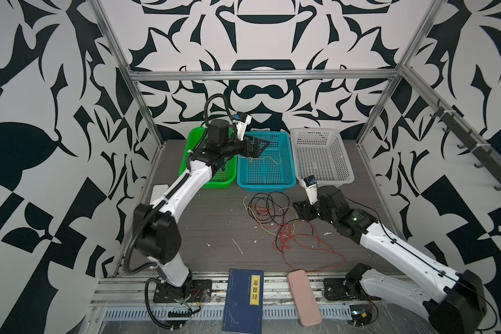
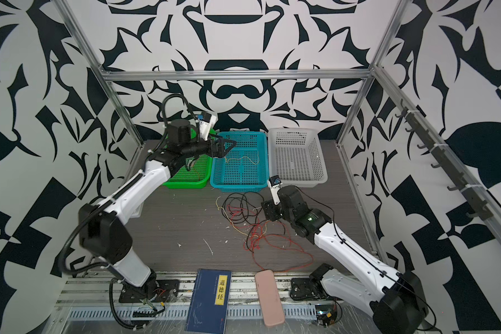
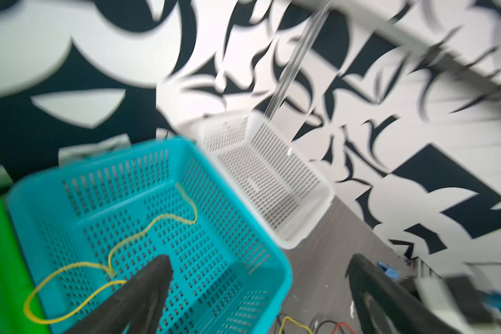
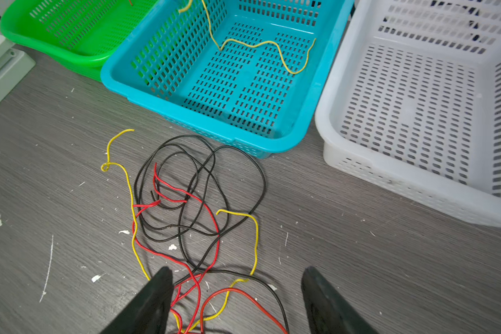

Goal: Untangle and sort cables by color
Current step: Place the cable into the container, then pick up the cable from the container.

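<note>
A loose tangle of red, black and pale yellow cables (image 1: 284, 225) (image 2: 252, 228) (image 4: 191, 208) lies on the grey table in front of the baskets. One yellow cable (image 1: 268, 158) (image 2: 243, 159) (image 3: 145, 231) (image 4: 261, 46) lies in the blue basket (image 1: 265, 188) (image 3: 272, 254) (image 4: 185, 115), one end looping over its wall toward the green basket (image 1: 214, 183) (image 4: 70, 55). My left gripper (image 1: 258, 147) (image 2: 224, 147) (image 3: 258, 263) hovers over the blue basket, open and empty. My right gripper (image 1: 300, 211) (image 2: 268, 209) (image 4: 237, 271) stands open low over the tangle's right side, strands lying between its fingers.
A white basket (image 1: 347, 173) (image 4: 388, 173) stands right of the blue one, showing no cables. A blue book (image 1: 240, 300) and a pink case (image 1: 302, 297) lie at the front edge. A white box (image 1: 159, 191) sits at the left. Metal frame posts bound the table.
</note>
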Tool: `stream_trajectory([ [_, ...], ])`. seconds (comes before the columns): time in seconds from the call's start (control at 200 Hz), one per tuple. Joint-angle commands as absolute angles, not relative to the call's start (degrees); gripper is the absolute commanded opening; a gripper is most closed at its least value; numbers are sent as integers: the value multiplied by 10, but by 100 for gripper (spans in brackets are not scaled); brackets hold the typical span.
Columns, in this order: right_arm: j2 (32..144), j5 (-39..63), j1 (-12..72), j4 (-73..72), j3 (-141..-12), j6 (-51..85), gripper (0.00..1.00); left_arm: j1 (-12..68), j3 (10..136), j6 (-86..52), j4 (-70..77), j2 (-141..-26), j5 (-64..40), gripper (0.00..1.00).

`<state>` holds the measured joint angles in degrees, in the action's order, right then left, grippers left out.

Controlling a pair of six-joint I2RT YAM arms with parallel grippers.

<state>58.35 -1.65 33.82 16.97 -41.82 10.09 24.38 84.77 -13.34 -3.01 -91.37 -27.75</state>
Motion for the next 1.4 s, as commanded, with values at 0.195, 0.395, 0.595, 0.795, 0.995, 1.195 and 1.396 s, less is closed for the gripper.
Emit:
stream_trajectory([
  [0.195,614,30,336,120,-419,88,72,243,607,-121,-109,-713,-192,94],
  [0.395,652,34,336,103,-441,92,71,243,601,-76,-159,-715,-112,76],
  [0.595,667,50,336,106,-464,119,67,250,803,65,-231,-846,-45,64],
  [0.795,638,45,336,122,-449,123,67,291,1040,299,-362,-1019,-2,76],
  [0.995,611,31,336,142,-444,110,67,304,1222,455,-497,-1168,42,92],
  [1.195,608,32,335,132,-434,111,67,303,1297,489,-583,-1226,47,92],
  [1.396,609,36,334,127,-425,111,67,288,1178,517,-512,-1183,61,93],
])
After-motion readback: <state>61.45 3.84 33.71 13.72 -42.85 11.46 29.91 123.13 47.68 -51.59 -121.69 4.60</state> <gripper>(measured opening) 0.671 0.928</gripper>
